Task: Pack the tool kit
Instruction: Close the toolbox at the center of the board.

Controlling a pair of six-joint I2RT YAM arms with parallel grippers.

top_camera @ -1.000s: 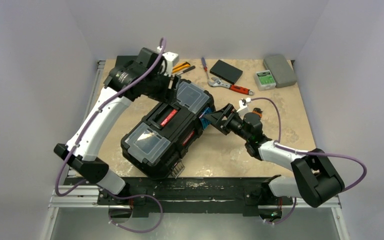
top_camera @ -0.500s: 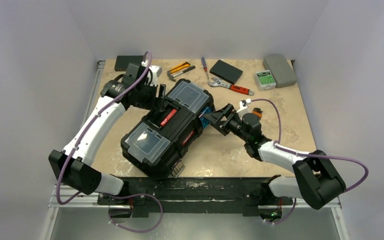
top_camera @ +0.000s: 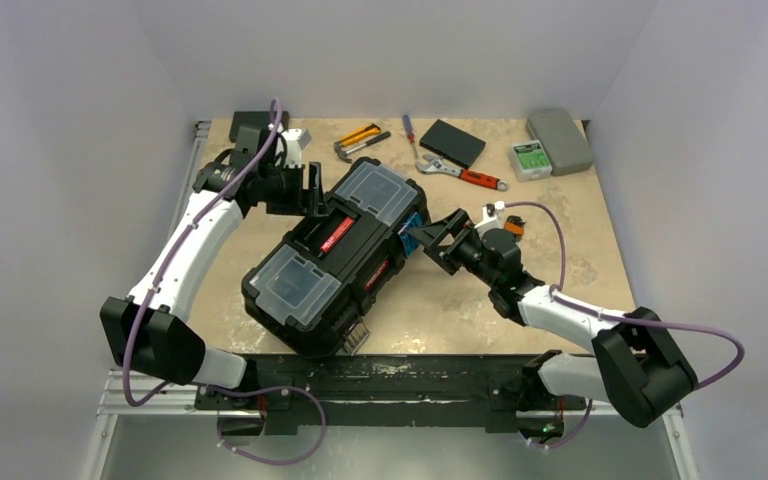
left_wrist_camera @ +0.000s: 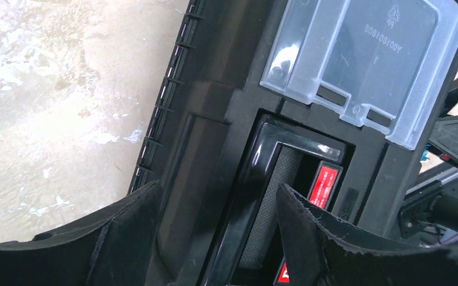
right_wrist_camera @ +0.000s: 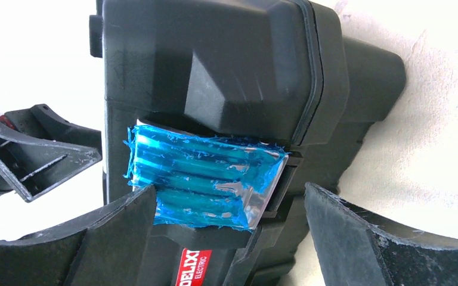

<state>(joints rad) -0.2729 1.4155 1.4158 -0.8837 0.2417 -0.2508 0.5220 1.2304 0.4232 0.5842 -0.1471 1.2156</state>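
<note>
Top external: left claw (top_camera: 312, 196), right claw (top_camera: 421, 240) (both spread) flank toolbox (top_camera: 335, 262) edges.

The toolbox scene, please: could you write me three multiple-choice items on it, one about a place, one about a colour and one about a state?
1. Where does the red-handled wrench lie?
A. On the table beyond the toolbox, beside the flat black box
B. On top of the lid
C. Hanging off the near edge

2. What colour is the latch facing the right gripper?
A. Yellow
B. White
C. Blue

3. How is the left gripper?
A. Open, over the lid handle
B. Shut on a hammer
C. Shut on the lid handle

Answers: 1 A, the top view shows it at the far side next to the black box; 2 C, the right wrist view shows blue film on it; 3 A, the left wrist view shows a wide gap between the fingers.
</note>
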